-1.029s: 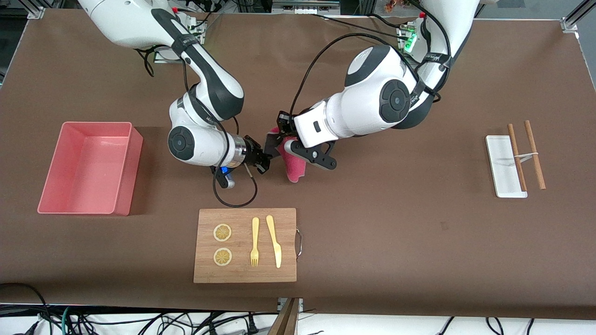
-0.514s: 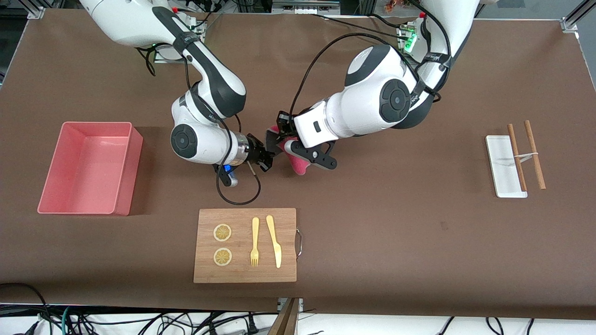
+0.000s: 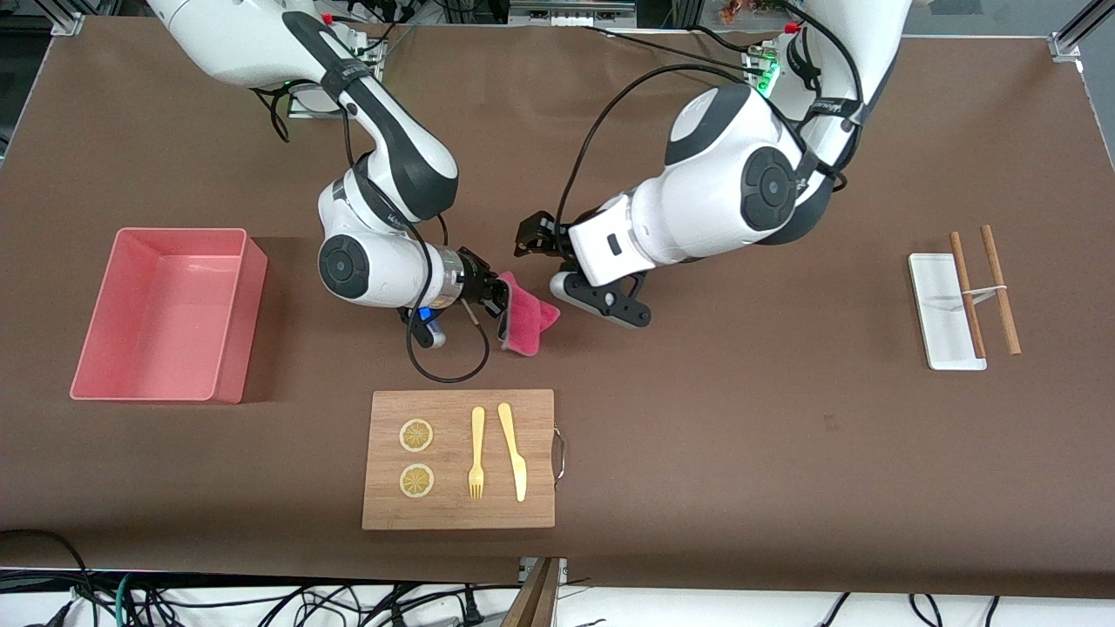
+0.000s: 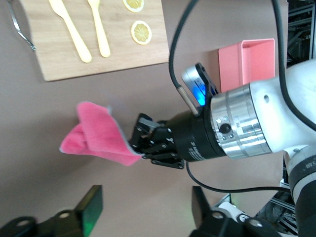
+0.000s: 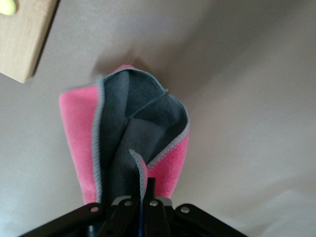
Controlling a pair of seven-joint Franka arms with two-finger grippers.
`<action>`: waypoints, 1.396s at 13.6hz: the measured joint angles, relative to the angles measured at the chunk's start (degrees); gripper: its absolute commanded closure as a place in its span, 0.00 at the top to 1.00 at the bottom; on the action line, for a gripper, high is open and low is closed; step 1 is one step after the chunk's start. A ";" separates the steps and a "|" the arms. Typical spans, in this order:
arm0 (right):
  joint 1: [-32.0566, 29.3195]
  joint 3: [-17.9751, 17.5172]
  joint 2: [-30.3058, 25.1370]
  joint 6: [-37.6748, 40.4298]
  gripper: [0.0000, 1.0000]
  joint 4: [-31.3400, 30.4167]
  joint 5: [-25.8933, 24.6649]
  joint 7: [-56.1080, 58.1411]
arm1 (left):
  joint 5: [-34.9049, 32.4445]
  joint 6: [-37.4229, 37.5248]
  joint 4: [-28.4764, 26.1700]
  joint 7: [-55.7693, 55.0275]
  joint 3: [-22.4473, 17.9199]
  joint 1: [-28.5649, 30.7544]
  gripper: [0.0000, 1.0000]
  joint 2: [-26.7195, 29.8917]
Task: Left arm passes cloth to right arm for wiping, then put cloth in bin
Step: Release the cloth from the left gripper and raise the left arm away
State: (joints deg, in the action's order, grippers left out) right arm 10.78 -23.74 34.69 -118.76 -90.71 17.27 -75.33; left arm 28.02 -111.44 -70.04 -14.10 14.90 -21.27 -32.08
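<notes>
The right gripper (image 3: 498, 302) pinches one edge of the magenta cloth (image 3: 526, 319), which hangs over the brown table (image 3: 740, 418) above the cutting board (image 3: 459, 459). The left gripper (image 3: 601, 298) hovers just beside it, fingers spread and empty. The pink bin (image 3: 165, 313) sits toward the right arm's end.

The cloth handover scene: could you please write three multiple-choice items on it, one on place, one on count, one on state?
1. The cutting board lies where relative to the cloth?
A. nearer the front camera
B. in the bin
C. on the white tray

2. How many lemon slices lie on the cutting board?
A. one
B. two
C. four

3. Which gripper holds the cloth?
A. left
B. right
C. neither

Answers:
1 A: the cutting board shows lower than the cloth.
2 B: two lemon slices.
3 B: the right gripper pinches the cloth; the left gripper is open.
</notes>
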 measured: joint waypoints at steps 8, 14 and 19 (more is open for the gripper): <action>-0.21 5.67 0.22 2.51 0.00 -8.42 -11.62 14.82 | -25.79 16.55 0.12 0.01 -0.26 7.52 1.00 7.52; -2.05 19.05 -1.70 6.34 0.00 -8.97 -12.66 40.44 | -33.90 20.44 0.12 0.33 -0.62 15.77 1.00 9.50; -3.40 27.55 -3.96 8.55 0.00 -8.67 -13.75 58.80 | -35.90 24.44 0.16 0.32 -0.61 18.51 1.00 11.24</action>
State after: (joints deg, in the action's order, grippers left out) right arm 7.38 3.82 30.73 -110.21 -99.38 3.52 -16.53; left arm -7.89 -86.99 -69.88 -13.78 14.28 -2.76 -20.84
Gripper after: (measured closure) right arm 0.982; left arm 0.000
